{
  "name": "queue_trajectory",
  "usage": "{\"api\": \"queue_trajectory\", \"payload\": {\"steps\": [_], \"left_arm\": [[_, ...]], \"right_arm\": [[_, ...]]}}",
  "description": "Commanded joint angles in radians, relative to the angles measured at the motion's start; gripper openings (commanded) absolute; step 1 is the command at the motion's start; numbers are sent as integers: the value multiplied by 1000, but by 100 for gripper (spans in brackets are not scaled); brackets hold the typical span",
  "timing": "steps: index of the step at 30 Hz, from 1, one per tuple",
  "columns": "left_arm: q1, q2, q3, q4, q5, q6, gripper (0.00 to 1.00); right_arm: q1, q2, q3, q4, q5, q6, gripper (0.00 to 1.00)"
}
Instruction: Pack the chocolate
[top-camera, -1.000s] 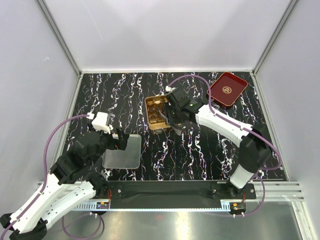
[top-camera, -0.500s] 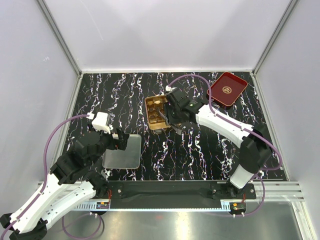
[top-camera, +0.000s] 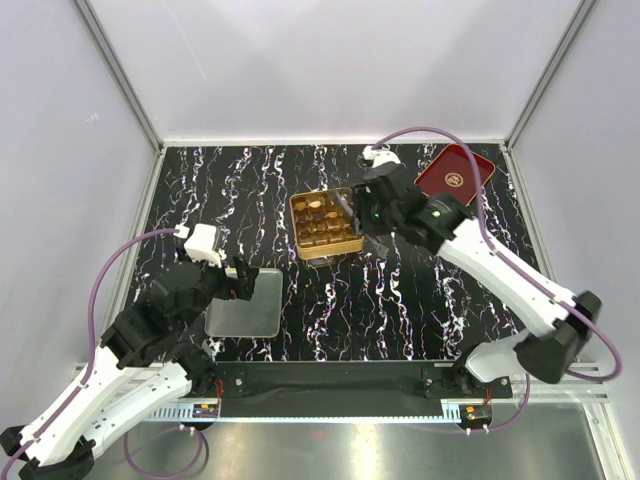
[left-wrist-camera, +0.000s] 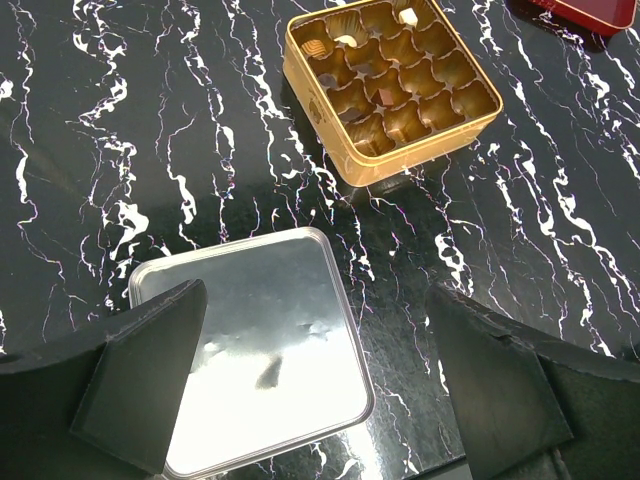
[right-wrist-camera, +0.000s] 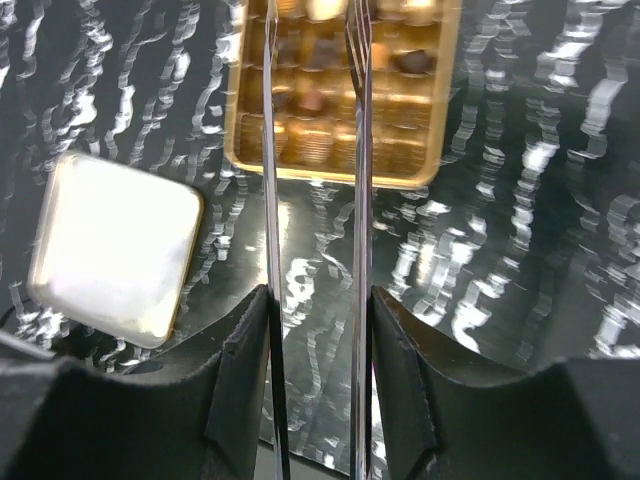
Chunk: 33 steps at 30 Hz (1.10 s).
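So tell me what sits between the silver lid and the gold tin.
Nothing: only bare marbled tabletop separates the silver lid from the gold tin, clearest in the left wrist view.

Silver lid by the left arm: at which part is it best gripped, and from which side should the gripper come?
Probably from straight above, one finger on each side of the rim at a straight edge, mid-length. The lid lies flat on the table, so nothing can slip under it, and its corners are rounded. The open left gripper looks too narrow to span the lid.
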Motion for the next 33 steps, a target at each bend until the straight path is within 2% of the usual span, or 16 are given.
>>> {"api": "queue_trajectory", "payload": {"steps": [1,6,9,17,27,33], "left_arm": [[-4,-10,7,39,-17,-2,99],[-4,-3,10,36,-16,-2,99],[-4,-3,10,38,-11,-2,99],[-6,5,7,41,-8,1,99],[-6,-15,7,41,-13,-1,99],[-6,-10,11,44,6,2,99]], "right_arm": [[-13,-96,-63,-94,127,0,48],[-164,-218,-240,-113,52,25,47],[-199,-253,-328,-114,32,48,47],[-202,-307,-523,-92,21,122,47],[-202,-285,-638,-19,-62,333,48],[-197,-288,-722,28,-73,411,54]]}}
